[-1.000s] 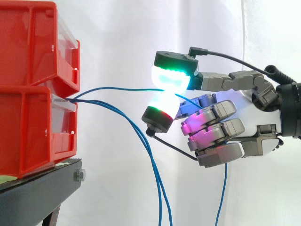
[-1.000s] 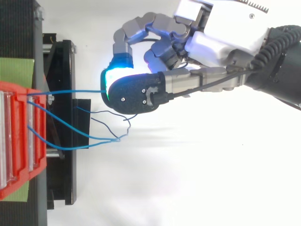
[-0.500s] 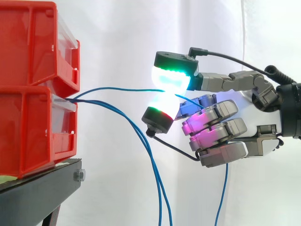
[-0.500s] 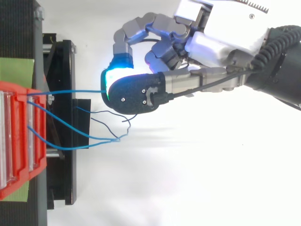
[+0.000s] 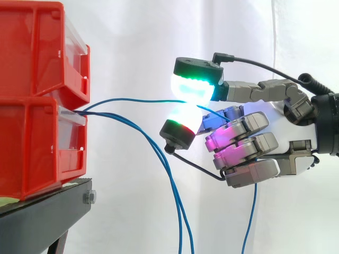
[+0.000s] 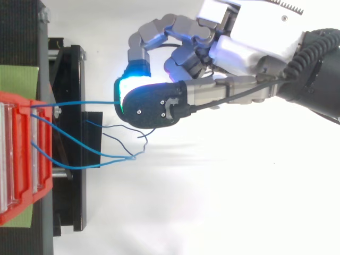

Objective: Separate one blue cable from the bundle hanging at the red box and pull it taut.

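Robot hand (image 5: 249, 143): closed in a pinch on one blue cable (image 5: 137, 100), glowing pads (image 5: 192, 87) pressed together over it.
Cable: laid nearly level along the 9–3 o'clock line, leaving the lower red box (image 5: 37, 143) at 9 o'clock of the pinch; slightly bowed, judged not fully taut.
Rest of bundle (image 5: 164, 159): hung apart, toward 6 o'clock.
Pull judged due toward 3 o'clock, away from the box.

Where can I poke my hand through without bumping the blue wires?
Above the pinched wire, between the top red box and the hand, it is bare. So is the space under the two drooping wires, beside the black stand. It is crowded at the lower red box, where all the wires come out.
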### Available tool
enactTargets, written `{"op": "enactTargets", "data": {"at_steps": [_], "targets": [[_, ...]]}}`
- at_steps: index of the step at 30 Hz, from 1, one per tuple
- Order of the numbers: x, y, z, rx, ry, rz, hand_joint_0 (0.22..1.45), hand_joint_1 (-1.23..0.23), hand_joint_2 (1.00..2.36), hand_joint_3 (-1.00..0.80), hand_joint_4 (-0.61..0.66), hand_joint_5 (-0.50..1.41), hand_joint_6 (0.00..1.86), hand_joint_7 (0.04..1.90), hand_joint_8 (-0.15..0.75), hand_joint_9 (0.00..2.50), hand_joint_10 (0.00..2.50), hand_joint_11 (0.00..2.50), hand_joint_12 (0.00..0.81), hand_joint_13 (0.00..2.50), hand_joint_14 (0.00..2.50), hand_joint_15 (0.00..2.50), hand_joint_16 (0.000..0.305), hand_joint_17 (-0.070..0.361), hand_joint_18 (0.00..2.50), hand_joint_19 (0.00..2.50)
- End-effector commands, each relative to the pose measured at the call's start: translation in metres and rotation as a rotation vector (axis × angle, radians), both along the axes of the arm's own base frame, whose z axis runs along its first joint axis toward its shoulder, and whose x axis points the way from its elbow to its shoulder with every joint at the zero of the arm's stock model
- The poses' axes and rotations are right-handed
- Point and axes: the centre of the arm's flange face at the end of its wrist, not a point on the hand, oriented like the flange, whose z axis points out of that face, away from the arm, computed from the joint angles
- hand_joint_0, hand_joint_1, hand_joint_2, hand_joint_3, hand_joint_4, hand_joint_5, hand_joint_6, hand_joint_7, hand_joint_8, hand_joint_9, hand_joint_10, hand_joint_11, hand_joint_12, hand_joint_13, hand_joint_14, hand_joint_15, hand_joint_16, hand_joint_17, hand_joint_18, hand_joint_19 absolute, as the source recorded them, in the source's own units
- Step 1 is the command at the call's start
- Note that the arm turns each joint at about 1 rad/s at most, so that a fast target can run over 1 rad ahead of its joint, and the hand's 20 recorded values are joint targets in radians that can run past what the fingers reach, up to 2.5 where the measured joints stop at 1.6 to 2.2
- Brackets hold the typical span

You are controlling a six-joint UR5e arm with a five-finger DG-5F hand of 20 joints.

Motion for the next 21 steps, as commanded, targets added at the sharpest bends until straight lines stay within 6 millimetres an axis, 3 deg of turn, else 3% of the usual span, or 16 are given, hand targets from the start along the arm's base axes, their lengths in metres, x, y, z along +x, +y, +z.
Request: {"op": "enactTargets", "data": {"at_steps": [1,21], "targets": [[0.0000,-0.0003,0.0000,0.000,0.000,-0.001,0.64,-0.74,1.01,-0.04,0.05,-0.13,0.96,1.22,0.375,1.03,1.66,1.13,0.369,1.07,2.43,1.18,0.051,0.114,1.44,1.50],[0.0000,-0.0003,0.0000,0.000,0.000,-0.001,0.64,-0.75,1.01,-0.03,0.06,-0.12,0.95,1.22,0.370,1.02,1.68,1.12,0.370,1.05,2.47,1.14,0.052,0.116,1.44,1.51]]}}
